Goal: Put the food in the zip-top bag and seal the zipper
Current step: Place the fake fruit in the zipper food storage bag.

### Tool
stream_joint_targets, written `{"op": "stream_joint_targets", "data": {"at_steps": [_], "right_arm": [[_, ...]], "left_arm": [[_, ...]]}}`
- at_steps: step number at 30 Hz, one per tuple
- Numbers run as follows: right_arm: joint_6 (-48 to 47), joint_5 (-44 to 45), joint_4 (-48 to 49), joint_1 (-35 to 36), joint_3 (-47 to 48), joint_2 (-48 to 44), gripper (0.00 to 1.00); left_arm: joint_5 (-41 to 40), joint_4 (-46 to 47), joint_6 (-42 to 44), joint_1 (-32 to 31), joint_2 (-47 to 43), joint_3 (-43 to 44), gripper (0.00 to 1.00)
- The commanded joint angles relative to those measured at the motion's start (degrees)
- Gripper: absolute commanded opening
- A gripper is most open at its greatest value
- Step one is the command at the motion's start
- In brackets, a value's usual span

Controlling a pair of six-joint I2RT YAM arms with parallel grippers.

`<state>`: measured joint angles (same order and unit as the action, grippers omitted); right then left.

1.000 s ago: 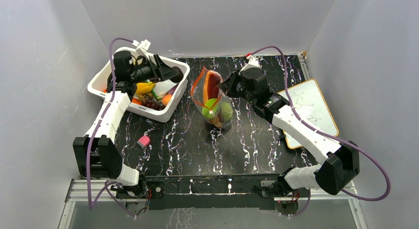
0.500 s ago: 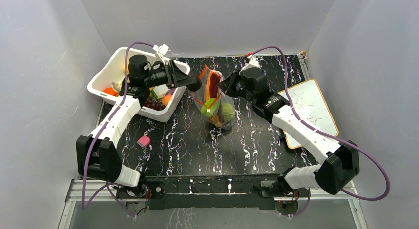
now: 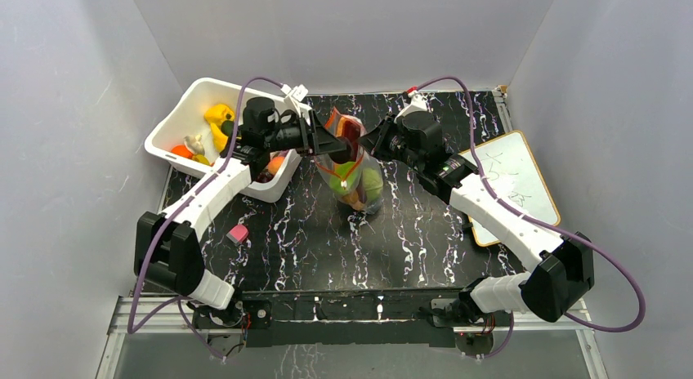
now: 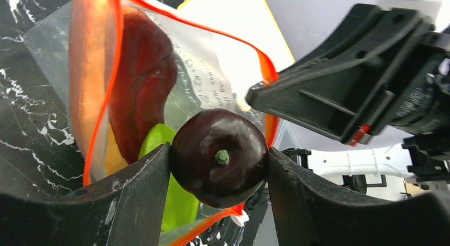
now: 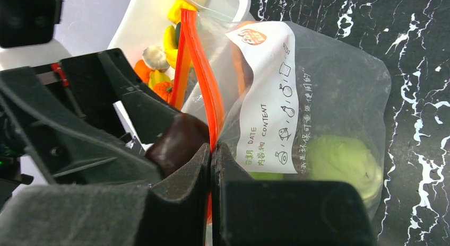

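Left tool (image 3: 325,142) moved eggplant (image 4: 233,145) to bag (image 5: 329,97); cabbage (image 5: 345,161) inside.

At the centre of the left wrist view you are seeing a dark purple-red eggplant (image 4: 218,157) wearing a small green stem dot. The zip-top bag (image 5: 339,81) is showing clear, its zipper (image 5: 204,81) running red-orange, its label (image 5: 268,113) showing white with black print and an orange mark. A pale-green cabbage (image 5: 342,161) is glowing through at lower right. The table (image 3: 310,232) is showing black with white veining, the bin (image 3: 194,97) at upper left white, the block (image 3: 238,234) pink.
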<state>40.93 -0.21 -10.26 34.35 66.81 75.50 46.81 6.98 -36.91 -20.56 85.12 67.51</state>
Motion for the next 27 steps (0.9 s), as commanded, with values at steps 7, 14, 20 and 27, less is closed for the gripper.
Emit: {"op": "stream_joint_targets", "data": {"at_steps": [7,14,20,27], "right_arm": [[0.73,-2.15,7.07,-0.17,0.72,-2.44,0.00],[0.33,-1.67,7.06,-0.16,-0.34,-3.81,0.00],[0.15,-1.19,6.23,-0.16,-0.36,-4.40,0.00],[0.18,-0.72,6.77,-0.17,-0.32,-4.71,0.00]], "left_arm": [[-6.10,-6.49,5.25,-1.74,0.77,4.13,0.81],[-10.13,-11.41,8.91,-1.68,-1.71,6.97,0.90],[-18.04,-22.14,17.57,-1.68,-4.24,10.61,0.89],[-25.48,-29.49,23.30,-1.73,-7.68,9.71,0.85]]}}
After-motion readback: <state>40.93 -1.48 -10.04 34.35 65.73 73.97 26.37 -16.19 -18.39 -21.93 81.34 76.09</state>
